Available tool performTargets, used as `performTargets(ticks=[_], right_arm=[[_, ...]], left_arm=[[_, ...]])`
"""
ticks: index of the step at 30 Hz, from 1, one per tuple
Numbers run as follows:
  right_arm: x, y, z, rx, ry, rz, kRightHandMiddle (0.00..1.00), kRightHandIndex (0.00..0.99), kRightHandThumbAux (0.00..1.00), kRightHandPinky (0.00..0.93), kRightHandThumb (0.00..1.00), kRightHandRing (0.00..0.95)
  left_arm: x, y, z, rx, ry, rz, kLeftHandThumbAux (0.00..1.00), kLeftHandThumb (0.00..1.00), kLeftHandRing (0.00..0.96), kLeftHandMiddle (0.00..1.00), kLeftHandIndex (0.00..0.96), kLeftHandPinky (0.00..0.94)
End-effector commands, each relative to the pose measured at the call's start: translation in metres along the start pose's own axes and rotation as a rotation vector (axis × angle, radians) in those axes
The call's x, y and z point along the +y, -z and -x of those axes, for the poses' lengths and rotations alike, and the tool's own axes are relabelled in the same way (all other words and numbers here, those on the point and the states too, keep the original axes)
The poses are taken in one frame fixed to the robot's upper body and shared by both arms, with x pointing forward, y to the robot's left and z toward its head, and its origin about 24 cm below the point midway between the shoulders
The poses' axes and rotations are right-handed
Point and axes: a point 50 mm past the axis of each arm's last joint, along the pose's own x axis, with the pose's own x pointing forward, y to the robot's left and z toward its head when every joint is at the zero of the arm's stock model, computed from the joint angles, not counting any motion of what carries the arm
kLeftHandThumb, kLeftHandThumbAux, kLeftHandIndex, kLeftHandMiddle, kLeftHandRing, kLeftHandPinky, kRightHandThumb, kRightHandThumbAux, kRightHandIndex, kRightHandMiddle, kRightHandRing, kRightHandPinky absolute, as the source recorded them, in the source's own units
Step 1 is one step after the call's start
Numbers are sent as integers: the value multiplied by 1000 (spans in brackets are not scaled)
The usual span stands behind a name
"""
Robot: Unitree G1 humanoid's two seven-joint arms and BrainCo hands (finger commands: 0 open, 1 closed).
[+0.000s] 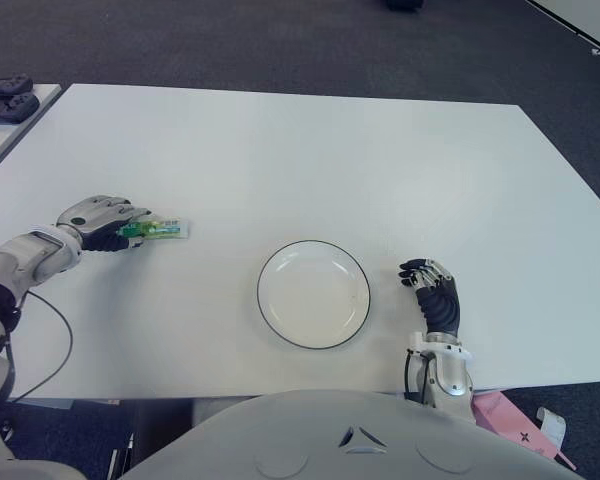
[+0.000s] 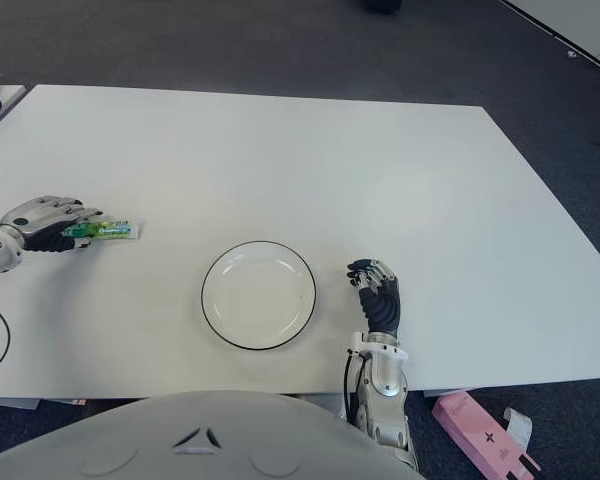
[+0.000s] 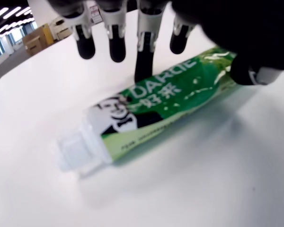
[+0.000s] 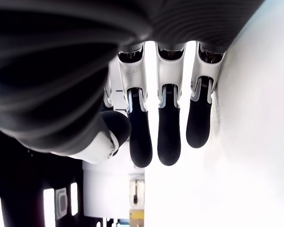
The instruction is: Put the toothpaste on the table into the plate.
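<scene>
Toothpaste, green soft plastic tube (image 3: 170, 101) with white cap, flat on white counter (image 1: 310, 160), nine o'clock of round white plate (image 1: 313, 293); left hand (image 1: 98, 222) fingers (image 3: 144, 66) spread over middle and cap end, not yet pinching. Likely light, squashy; best gripped mid-body.

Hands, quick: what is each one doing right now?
Left hand: fingers over the green toothpaste tube lying on the white table, not yet closed on it.
Right hand: open, holding nothing, right of the white round plate.
</scene>
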Motion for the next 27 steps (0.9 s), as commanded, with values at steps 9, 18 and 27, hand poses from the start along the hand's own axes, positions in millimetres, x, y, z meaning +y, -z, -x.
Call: performTargets(ticks=[9, 18, 27], right_arm=[[-3, 3, 3, 26, 18, -8, 485, 429, 727, 465, 711, 474], [-4, 2, 6, 33, 22, -7, 485, 429, 729, 447, 711, 478], [-5, 1, 7, 41, 29, 5, 478, 428, 728, 457, 710, 475]], left_arm=[[-30, -32, -9, -113, 74, -21, 158, 508, 136, 153, 0, 165], [-32, -37, -10, -121, 63, -7, 169, 503, 134, 150, 0, 183], [-34, -39, -11, -119, 61, 9, 207, 518, 133, 146, 0, 192]])
